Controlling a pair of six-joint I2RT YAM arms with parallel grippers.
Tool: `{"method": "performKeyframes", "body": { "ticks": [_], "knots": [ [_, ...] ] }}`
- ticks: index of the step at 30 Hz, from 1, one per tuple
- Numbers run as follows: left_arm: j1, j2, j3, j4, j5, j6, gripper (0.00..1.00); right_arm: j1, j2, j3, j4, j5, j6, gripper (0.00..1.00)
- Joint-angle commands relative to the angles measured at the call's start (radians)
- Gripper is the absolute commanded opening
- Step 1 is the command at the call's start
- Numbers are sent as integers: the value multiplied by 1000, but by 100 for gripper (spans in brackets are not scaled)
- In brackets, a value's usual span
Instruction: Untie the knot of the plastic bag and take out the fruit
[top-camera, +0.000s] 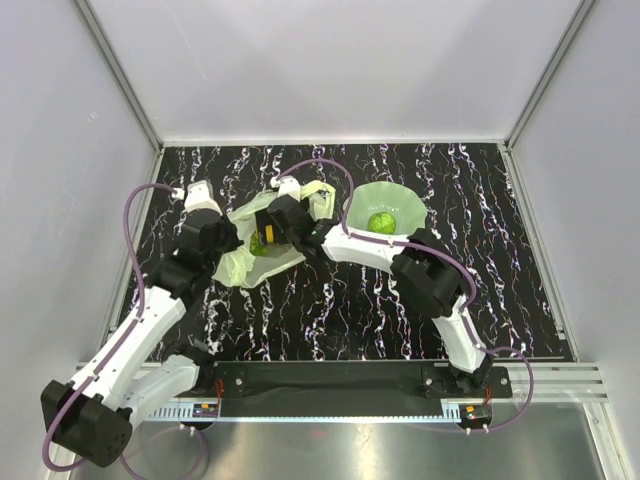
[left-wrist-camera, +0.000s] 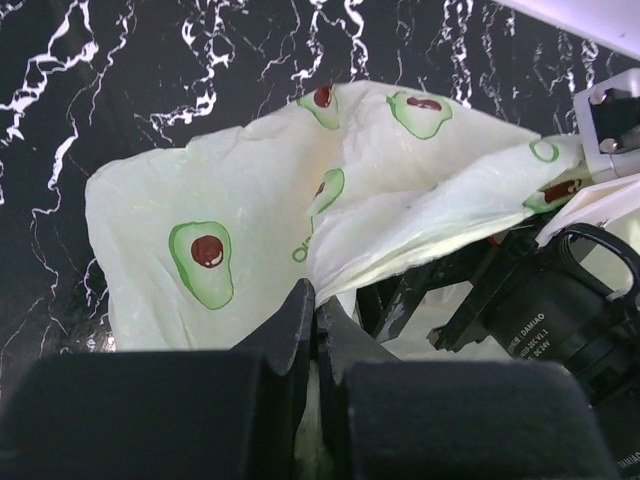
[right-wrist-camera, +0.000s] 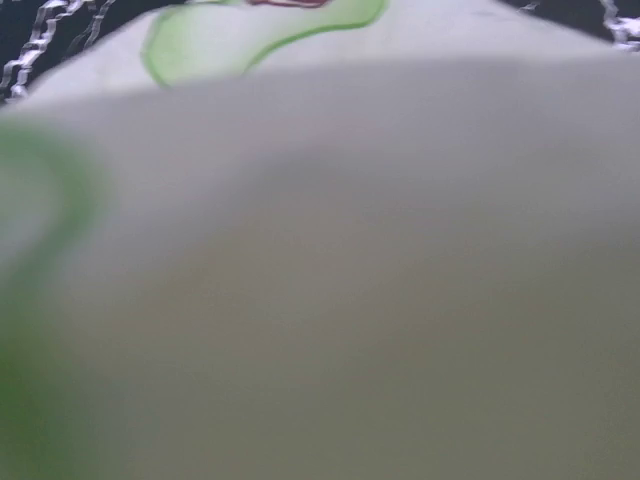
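Observation:
The pale yellow-green plastic bag (top-camera: 240, 262) with avocado prints lies at the middle left, its mouth gaping. In the left wrist view the bag (left-wrist-camera: 230, 200) fills the middle. My left gripper (left-wrist-camera: 316, 302) is shut on a fold of the bag's film at its left edge (top-camera: 230, 243). My right gripper (top-camera: 268, 232) reaches into the bag's mouth, its fingers hidden by film. The right wrist view shows mostly blurred bag film (right-wrist-camera: 320, 250). A green round fruit (top-camera: 381, 221) sits in the green dish (top-camera: 410, 205). Something green (top-camera: 257, 245) shows inside the bag. The knot is out of view.
The black marbled table top (top-camera: 330, 310) is ringed by white walls and a metal frame. The right arm's black wrist (left-wrist-camera: 545, 310) lies close to my left fingers. The green dish stands right of the bag, behind the right forearm.

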Motion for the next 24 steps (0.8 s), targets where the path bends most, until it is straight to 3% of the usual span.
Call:
{"method": "performKeyframes", "body": {
  "ticks": [1,5,18,19,23,24],
  "knots": [
    [8,26,-12,75,-23,-26,0,-1,16,0,136,-133,-15,100],
    [11,38,-35,92,-41,-54,0,1,45,-5,176,-184,-45,100],
    [27,4,-13,61,-30,-40,0,-32,270,263,98,-207,-100,99],
    [28,4,-15,59,-29,-37,0,-38,273,260,121,-216,-88,96],
    [33,-2,-15,52,-30,-32,0,-56,251,224,176,-273,-49,64],
    [36,-7,-16,52,-32,-31,0,-59,237,179,196,-293,-43,44]
  ]
}}
